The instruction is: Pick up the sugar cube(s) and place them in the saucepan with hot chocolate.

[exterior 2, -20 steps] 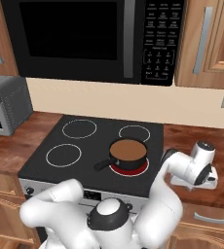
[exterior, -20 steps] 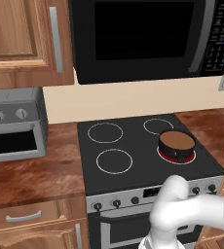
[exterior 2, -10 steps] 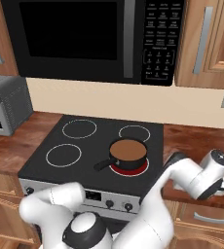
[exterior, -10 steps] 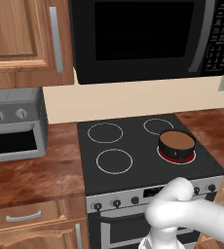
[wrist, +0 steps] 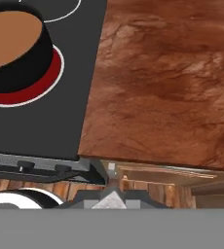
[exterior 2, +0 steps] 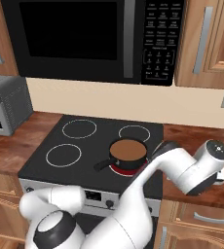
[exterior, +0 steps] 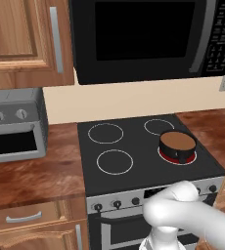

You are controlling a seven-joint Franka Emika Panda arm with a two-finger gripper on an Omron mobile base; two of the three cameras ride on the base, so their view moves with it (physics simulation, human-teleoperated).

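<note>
1. The saucepan (exterior 2: 128,151) stays on the stove's (exterior 2: 97,143) front right burner.
2. The arm has swung right, over the bench's (wrist: 172,97) front edge. The claw (wrist: 112,188) is closed; I cannot tell whether it holds a sugar cube, so nothing is delivered yet.

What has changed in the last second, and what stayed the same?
The arm's wrist swung further right over the wooden counter beside the stove, and its elbow sank lower in front of the stove. Nothing was visibly grasped or released. The saucepan stayed on its red burner, and the base did not move.
</note>
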